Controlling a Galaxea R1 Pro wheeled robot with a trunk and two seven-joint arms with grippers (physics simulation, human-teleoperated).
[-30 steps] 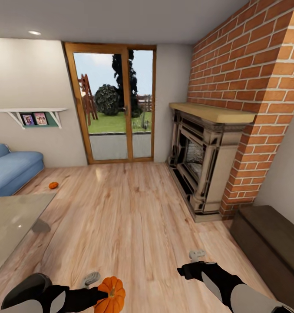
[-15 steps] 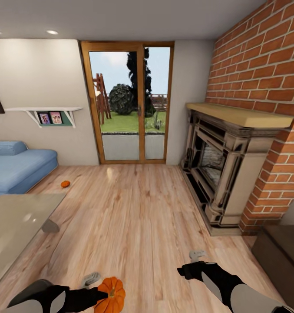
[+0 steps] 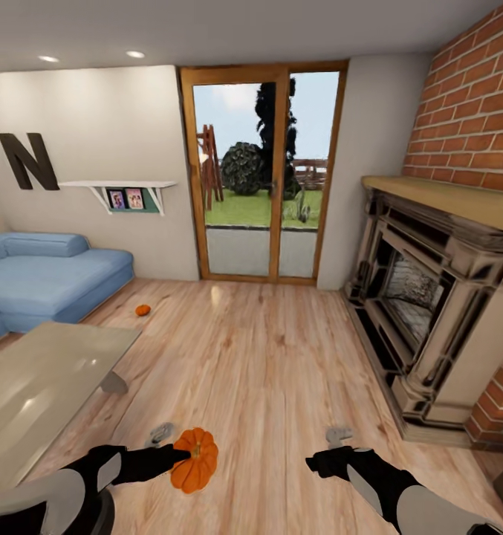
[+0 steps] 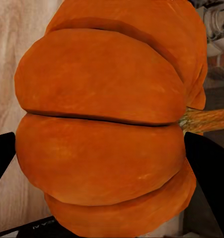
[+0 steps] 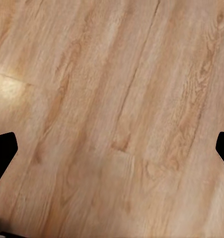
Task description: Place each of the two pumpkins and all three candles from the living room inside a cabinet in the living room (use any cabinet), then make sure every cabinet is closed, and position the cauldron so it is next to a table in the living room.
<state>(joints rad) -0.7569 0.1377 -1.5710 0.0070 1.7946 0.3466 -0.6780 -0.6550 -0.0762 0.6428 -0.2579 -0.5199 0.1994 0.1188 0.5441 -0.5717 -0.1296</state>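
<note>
Wood floor (image 3: 266, 371) beside the table (image 3: 36, 386): left gripper (image 3: 178, 455) clamps a pumpkin (image 3: 195, 461); right gripper (image 3: 333, 446) gapes apart, another pumpkin (image 3: 143, 310) beyond the table

A pale wood plank floor (image 3: 266, 364) spreads below and ahead of the jaws. Far ahead stands a glazed door (image 3: 262, 174) in a wooden frame, with grass and trees behind it. Ahead to the right, a stone fireplace (image 3: 429, 312) sits against a red brick wall (image 3: 474, 111). Ahead to the left lies a blue sofa (image 3: 47, 279), and above it a white wall shelf (image 3: 117, 186) with small pictures and a dark letter N (image 3: 28, 160).
</note>
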